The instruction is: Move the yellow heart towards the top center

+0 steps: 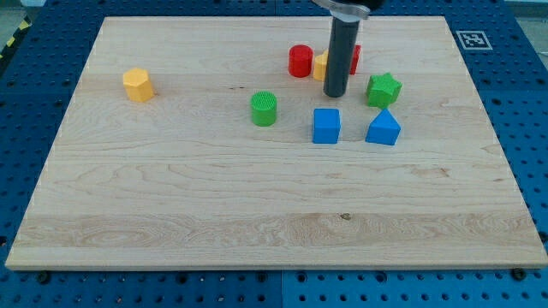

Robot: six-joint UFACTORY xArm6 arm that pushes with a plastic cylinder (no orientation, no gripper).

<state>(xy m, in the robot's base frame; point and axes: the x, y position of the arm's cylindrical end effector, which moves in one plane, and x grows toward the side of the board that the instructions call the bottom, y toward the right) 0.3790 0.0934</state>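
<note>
A pale wooden board (171, 214) is sitting on a blue pegboard. The yellow heart (320, 67) is lying near the top centre, mostly hidden behind the rod, wedged between the red cylinder (300, 62) and a red block (354, 58). My tip (335, 93) is resting just below it. The end effector is a plain rod with nothing to open or close. Judging by this, little pushing is remaining.

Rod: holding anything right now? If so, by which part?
Nothing is held; the rod only pushes. My tip rests on the board, just below the yellow block, which the rod partly hides; contact cannot be told.
</note>
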